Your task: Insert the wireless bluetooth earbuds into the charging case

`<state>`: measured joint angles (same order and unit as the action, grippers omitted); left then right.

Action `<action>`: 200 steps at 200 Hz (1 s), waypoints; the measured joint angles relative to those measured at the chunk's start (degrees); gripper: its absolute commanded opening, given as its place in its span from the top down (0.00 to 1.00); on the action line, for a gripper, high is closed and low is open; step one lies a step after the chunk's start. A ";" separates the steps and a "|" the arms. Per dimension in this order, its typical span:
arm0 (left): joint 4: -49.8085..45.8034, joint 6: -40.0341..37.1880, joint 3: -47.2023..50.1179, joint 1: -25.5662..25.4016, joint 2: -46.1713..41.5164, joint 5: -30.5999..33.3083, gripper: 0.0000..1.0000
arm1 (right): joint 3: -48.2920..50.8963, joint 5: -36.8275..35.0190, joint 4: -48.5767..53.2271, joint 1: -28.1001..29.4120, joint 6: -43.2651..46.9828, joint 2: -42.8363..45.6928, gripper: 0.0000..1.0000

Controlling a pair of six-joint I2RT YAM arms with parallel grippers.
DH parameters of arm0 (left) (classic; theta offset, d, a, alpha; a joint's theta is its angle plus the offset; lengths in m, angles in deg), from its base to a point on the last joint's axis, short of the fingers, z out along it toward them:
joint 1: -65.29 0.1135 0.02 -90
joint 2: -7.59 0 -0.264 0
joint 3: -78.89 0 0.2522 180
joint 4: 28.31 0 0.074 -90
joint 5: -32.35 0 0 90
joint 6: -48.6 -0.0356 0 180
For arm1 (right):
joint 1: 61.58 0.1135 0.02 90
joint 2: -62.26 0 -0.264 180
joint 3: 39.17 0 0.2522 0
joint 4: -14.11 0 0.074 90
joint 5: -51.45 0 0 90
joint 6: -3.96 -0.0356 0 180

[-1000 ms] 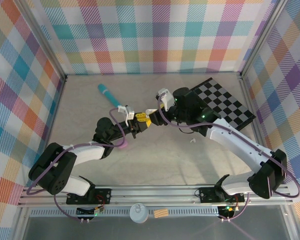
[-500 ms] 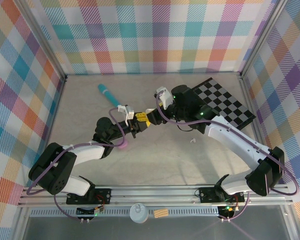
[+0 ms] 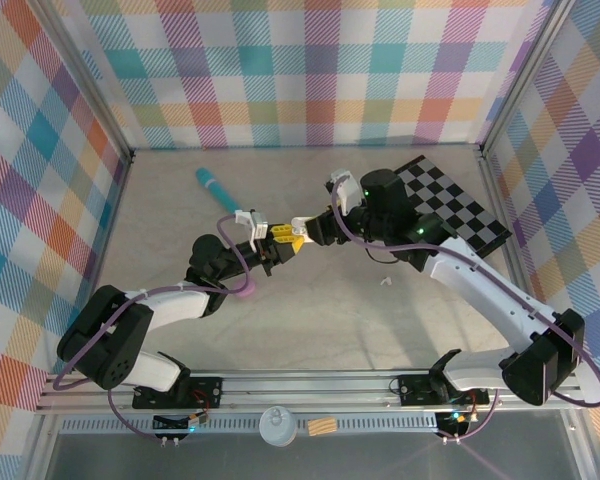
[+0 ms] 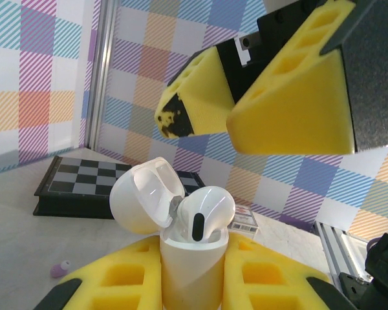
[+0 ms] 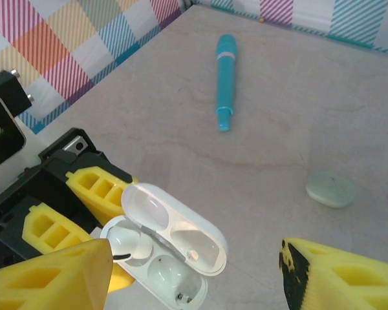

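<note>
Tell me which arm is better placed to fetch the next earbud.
Right. The right gripper is open and free, and a white earbud lies nearby; the left gripper is shut on the open charging case.

The white charging case [image 4: 191, 281] stands upright, clamped in the left gripper [image 4: 193, 258], its lid [image 4: 144, 203] tipped open to the left. One white earbud [image 4: 204, 212] sits in a socket, its head poking out. A purple earbud [image 4: 60, 268] lies loose, well apart.
</note>
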<state>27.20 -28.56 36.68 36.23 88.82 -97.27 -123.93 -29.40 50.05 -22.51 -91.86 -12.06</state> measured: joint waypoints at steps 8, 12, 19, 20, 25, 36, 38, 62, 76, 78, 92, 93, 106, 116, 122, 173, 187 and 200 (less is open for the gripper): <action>0.00 0.00 0.00 0.00 0.00 0.00 0.87 | 0.02 0.20 0.13 0.00 0.02 -0.17 0.31; 0.00 0.00 0.00 0.00 0.00 0.00 0.87 | 0.02 0.33 0.17 0.00 0.02 -0.22 0.31; 0.00 0.00 0.00 0.00 0.00 0.00 0.87 | 0.02 0.61 0.24 0.00 0.04 -0.46 0.31; 0.00 0.00 0.00 0.00 0.00 0.00 0.87 | 0.02 0.63 0.24 0.00 0.04 -0.48 0.31; 0.00 0.00 0.00 0.00 0.00 0.00 0.87 | 0.02 0.85 0.26 0.00 0.04 -0.70 0.31; 0.00 -0.02 0.00 0.00 0.00 0.00 0.87 | 0.02 1.31 0.28 0.00 0.07 -1.42 0.31; 0.00 0.00 0.00 0.00 0.00 0.00 0.87 | 0.02 1.44 0.31 0.00 0.07 -1.55 0.31; -0.39 0.00 0.00 0.00 0.00 0.00 0.87 | -0.02 2.32 0.35 -0.02 0.04 -2.91 0.31; -0.31 0.00 0.00 0.00 0.00 0.00 0.87 | -0.02 2.78 0.33 -0.07 0.04 -3.08 0.31; -0.28 0.00 0.00 0.00 0.00 0.00 0.87 | -0.02 2.84 0.35 -0.07 0.04 -3.10 0.31; -0.15 0.00 0.00 0.00 -0.04 -0.04 0.87 | -0.02 3.39 0.42 -0.04 0.04 -3.23 0.30; -0.15 0.00 0.00 0.00 -0.04 -0.04 0.87 | -0.02 3.41 0.39 -0.04 0.04 -3.26 0.31; -0.24 0.00 0.00 0.00 -0.04 -0.17 0.87 | -0.02 3.63 0.42 -0.04 0.04 -3.39 0.30; -0.26 0.00 0.00 0.00 -0.04 -0.20 0.87 | -0.02 3.82 0.42 -0.07 0.04 -3.41 0.30; -0.26 0.00 0.00 0.00 -0.04 -0.20 0.87 | -0.02 3.89 0.42 -0.07 0.07 -3.41 0.30; -0.15 -0.24 0.00 0.00 -0.04 -0.20 0.87 | 1.11 3.98 -0.39 -0.52 -1.05 -1.38 0.26; -0.15 -0.44 0.00 0.02 -0.04 -0.22 0.87 | 2.86 4.66 -1.14 -1.44 -2.54 1.31 0.26; -0.15 -0.70 0.00 0.11 -0.09 -0.22 0.87 | 3.50 5.11 -1.51 -2.91 -3.74 3.28 0.26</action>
<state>27.05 -29.26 36.68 36.34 88.73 -97.49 -120.44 -24.29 48.54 -25.41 -95.60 -8.78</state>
